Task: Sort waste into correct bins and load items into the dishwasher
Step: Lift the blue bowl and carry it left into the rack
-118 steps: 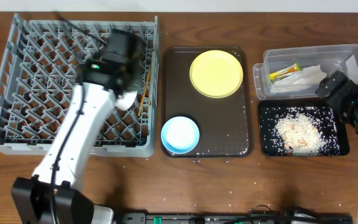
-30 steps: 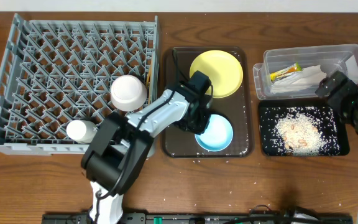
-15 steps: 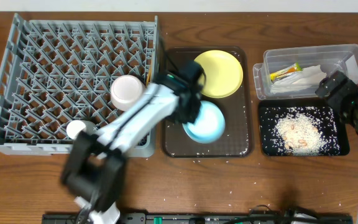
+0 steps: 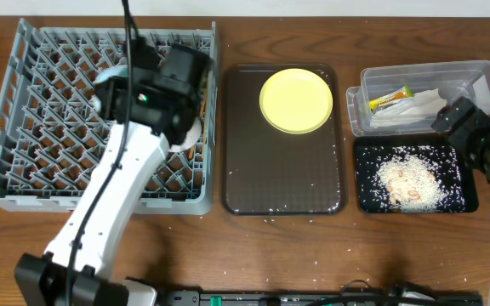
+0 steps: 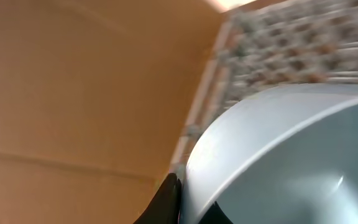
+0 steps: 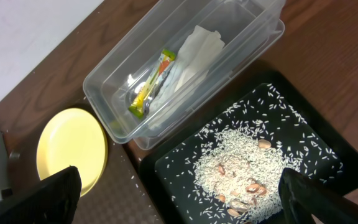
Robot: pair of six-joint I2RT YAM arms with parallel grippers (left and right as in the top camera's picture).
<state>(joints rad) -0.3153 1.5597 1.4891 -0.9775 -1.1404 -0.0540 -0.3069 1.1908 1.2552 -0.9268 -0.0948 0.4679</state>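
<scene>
Left gripper is clamped on the rim of the blue bowl, holding it above the rack. Right gripper gapes wide, empty, near the black tray. The rim-only pinch may slip, and the bowl could drop onto pegs or strike the white bowl.

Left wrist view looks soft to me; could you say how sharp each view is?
Left wrist: heavily blurred, rack smeared but bowl fairly sharp. Overhead: sharp, only soft around the left arm's tip. Right wrist: crisp, rice grains distinct.
</scene>
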